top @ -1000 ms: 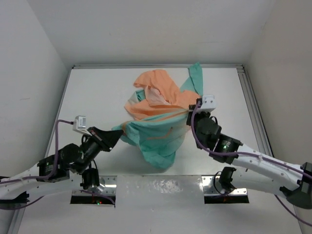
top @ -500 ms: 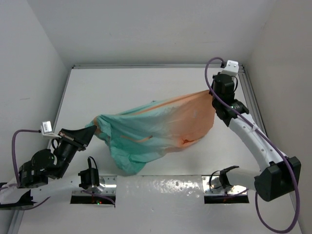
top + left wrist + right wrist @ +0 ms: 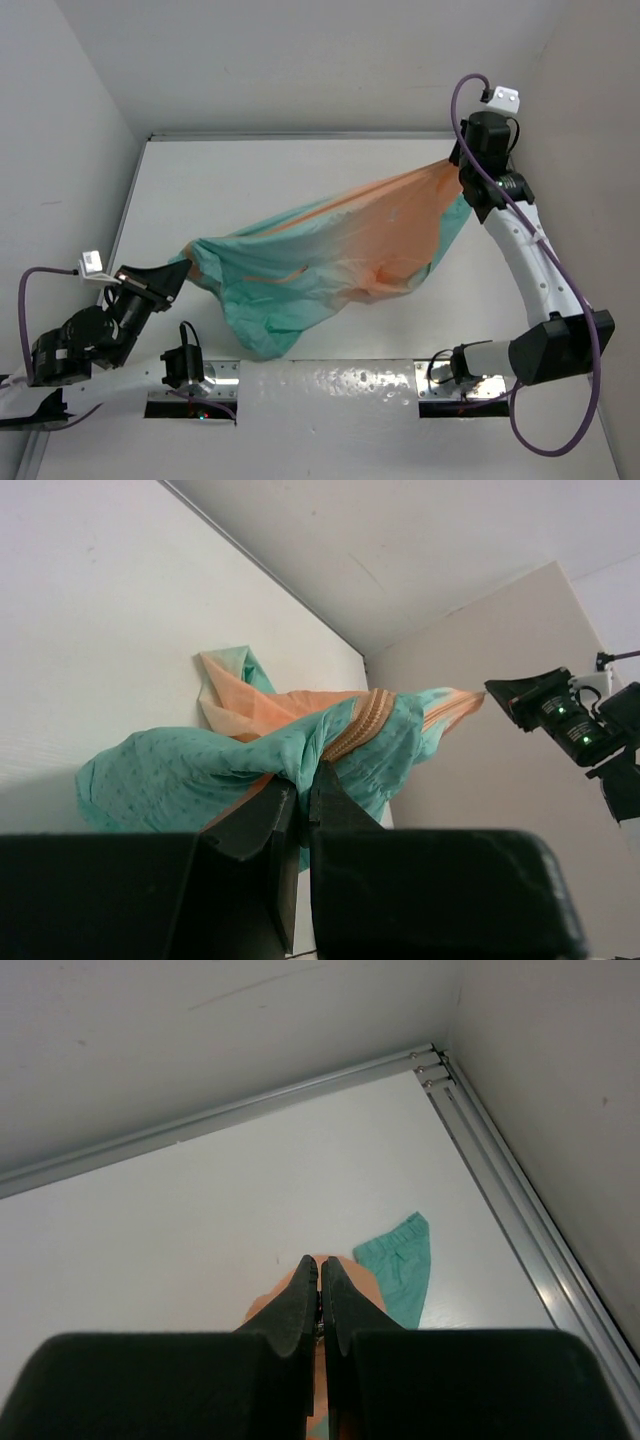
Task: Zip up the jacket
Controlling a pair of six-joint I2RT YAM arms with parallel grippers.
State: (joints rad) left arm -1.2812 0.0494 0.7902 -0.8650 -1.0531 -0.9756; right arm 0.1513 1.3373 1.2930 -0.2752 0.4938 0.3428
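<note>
The jacket (image 3: 330, 250) hangs stretched in the air between both arms, mint-teal at its lower left and peach-orange at its upper right. My left gripper (image 3: 185, 268) is shut on the teal end, and the left wrist view shows its tips (image 3: 303, 775) pinching teal cloth (image 3: 200, 775) just below the orange zipper (image 3: 365, 715). My right gripper (image 3: 455, 165) is raised at the far right corner, shut on the orange end. In the right wrist view its tips (image 3: 320, 1263) are pressed together over orange fabric (image 3: 360, 1285), with a teal sleeve end (image 3: 400, 1265) hanging beside them.
A metal rail (image 3: 520, 200) runs along the table's right side and another along the back edge (image 3: 250, 1110). White walls close in on the left, back and right. The arm bases and mounting plates (image 3: 330, 385) sit at the near edge.
The right gripper has lifted and swung from the table's middle to the far right corner. The left gripper drew back to the near left. The bunched jacket is now pulled out long between them.
</note>
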